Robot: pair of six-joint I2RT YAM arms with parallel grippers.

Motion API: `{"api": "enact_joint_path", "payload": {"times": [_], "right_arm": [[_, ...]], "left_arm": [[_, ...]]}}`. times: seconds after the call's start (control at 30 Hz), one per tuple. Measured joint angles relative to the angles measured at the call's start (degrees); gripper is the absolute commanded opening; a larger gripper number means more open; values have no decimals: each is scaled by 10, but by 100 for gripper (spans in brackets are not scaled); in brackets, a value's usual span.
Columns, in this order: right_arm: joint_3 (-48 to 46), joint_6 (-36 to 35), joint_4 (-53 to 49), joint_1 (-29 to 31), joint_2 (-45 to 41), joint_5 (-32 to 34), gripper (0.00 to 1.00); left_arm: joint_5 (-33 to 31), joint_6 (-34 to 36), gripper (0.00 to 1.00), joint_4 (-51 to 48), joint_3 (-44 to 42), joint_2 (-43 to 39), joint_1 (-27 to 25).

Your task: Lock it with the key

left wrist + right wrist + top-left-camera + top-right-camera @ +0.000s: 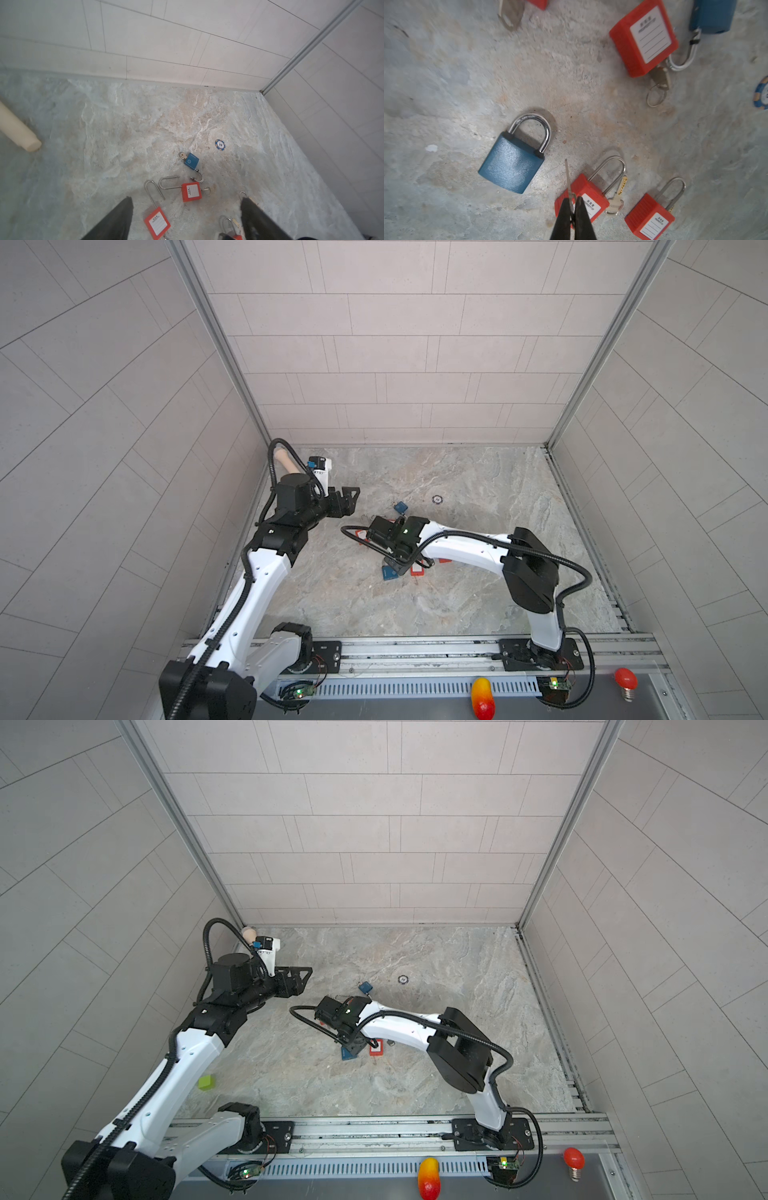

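The key (567, 178), pinched between the right fingers (583, 218), ends near the blue padlock (510, 164); left fingers (116, 222) gape empty.

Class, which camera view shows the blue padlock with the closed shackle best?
The right wrist view: the blue padlock lies whole and close, shackle shut. Both top views show it small and partly hidden. The left wrist view misses it.

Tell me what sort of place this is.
Probably a robot test cell, not a real room: left arm and right arm bolted to an aluminium rail, panel walls boxing in a stone-patterned tabletop, a blue padlock and red padlock lying loose.
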Motion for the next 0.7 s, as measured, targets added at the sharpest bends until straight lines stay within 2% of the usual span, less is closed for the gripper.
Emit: {"api": "enact_joint_path", "payload": {"times": [0.3,0.4,0.6,0.7], "right_arm": [[53,-15,-49,-28,61,-45,0],[62,-21,-54,-27,65,-61,6],[70,-38,-59,-24,69,-101,24],[70,-38,-62,-20,69,-110,40]], "left_arm": [[-7,-39,100,-38,0,-31,3],[-15,-46,100,-49,0,-51,3],[-34,-49,100,-63,-2,-91,4],[-38,-49,100,-72,-2,-95,5]]}}
